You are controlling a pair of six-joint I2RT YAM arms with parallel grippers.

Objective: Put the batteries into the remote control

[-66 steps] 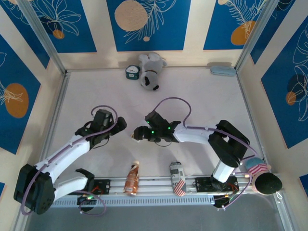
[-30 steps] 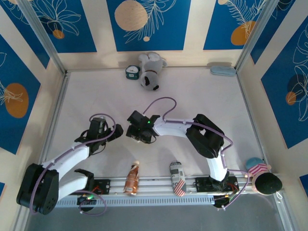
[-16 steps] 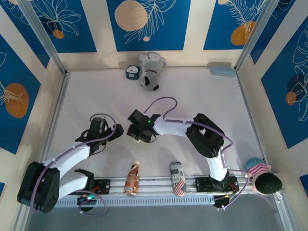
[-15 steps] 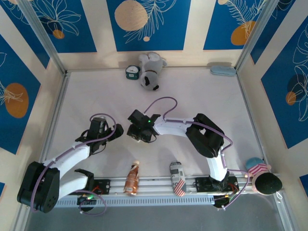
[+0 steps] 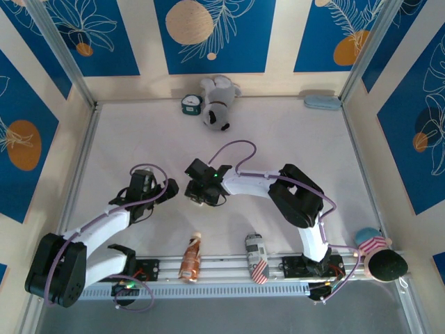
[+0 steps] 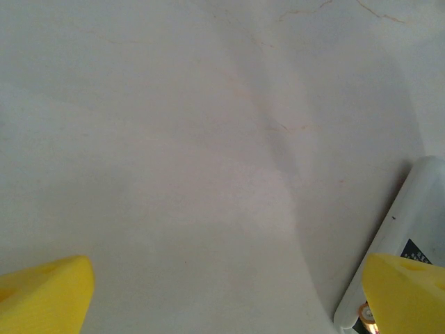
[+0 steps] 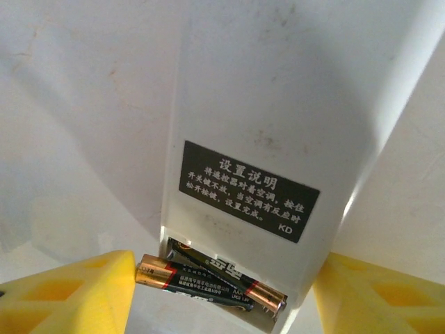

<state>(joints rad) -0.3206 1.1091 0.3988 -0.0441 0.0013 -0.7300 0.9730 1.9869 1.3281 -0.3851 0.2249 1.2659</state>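
Observation:
The remote control lies back up on the table, a black label with white print on it. Its compartment at the near end is uncovered, and the two batteries lie crooked in it, one coppery end jutting out to the left. My right gripper is open and straddles that end, with its left finger against the jutting battery and its right finger beside the remote's edge. My left gripper stands wide open over bare table, just left of the remote. From above, the two grippers nearly meet.
A grey plush toy and a small clock sit at the back wall, with a pale blue case at the back right. An orange bottle and a striped can lie by the front rail.
Since the earliest frame my right gripper has swung left and my left gripper has dropped back a little, so that they now nearly meet. Over the last second both arms hardly move.

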